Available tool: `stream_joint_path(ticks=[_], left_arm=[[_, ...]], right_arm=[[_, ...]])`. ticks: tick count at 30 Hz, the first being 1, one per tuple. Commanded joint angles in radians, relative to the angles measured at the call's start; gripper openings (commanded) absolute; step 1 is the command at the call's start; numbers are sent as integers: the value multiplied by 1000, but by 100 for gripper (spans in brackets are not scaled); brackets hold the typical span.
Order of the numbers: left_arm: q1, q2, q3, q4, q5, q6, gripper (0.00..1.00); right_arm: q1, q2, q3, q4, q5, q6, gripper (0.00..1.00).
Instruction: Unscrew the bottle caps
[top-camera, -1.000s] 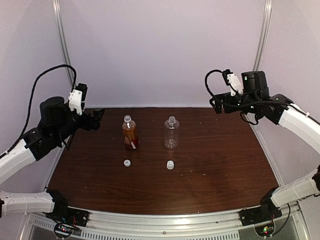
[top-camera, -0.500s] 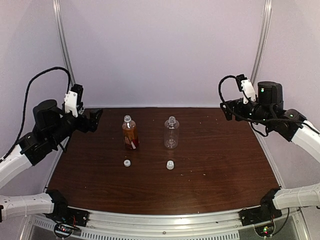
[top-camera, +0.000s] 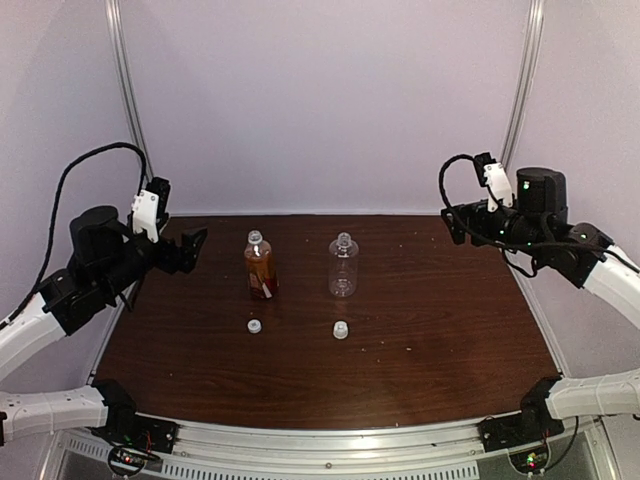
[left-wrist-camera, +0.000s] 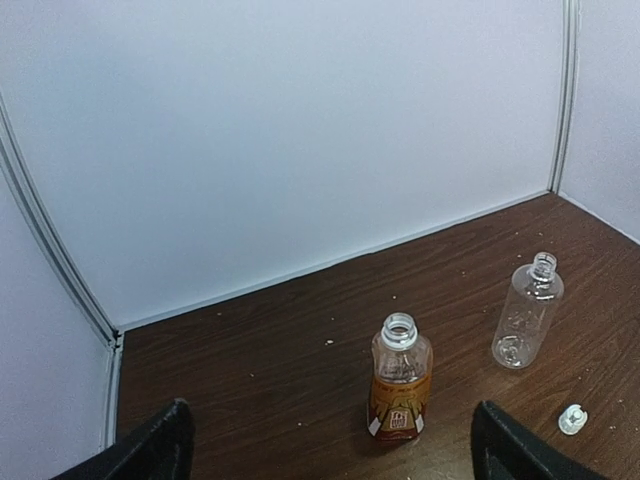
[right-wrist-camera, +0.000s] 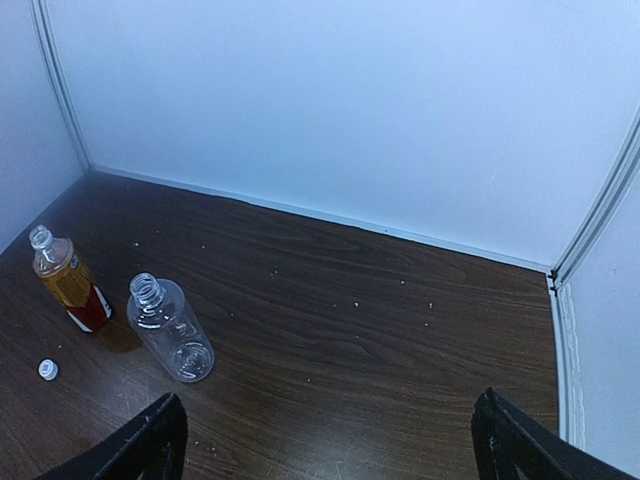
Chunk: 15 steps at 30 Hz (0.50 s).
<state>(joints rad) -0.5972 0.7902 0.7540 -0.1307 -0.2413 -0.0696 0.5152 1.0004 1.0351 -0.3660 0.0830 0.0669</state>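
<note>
Clear glossy plastic bottle (top-camera: 343, 270), wood-grain table (top-camera: 450, 330)

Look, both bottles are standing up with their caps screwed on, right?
No. The amber bottle and the clear bottle stand up, but the left cap and the right cap lie off, on the table before them; the top external view shows it.

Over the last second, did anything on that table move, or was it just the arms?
Only the grippers moved. The right gripper drew back to the right, away from the bottles. The left gripper sank slightly and pulled back a little. Both stayed open and empty. The amber bottle, the clear bottle and the two caps lying in front of them stayed put.
</note>
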Motion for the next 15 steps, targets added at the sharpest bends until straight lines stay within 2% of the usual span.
stream_joint_path(ticks=[1,15], left_arm=[[4,-16,-10,31,-25,0,98],[4,-13,-9,25,-31,7,98]], right_arm=[[-4,-14,-13,30,0,15,100],[-4,-5,-26,50,-17,16,100]])
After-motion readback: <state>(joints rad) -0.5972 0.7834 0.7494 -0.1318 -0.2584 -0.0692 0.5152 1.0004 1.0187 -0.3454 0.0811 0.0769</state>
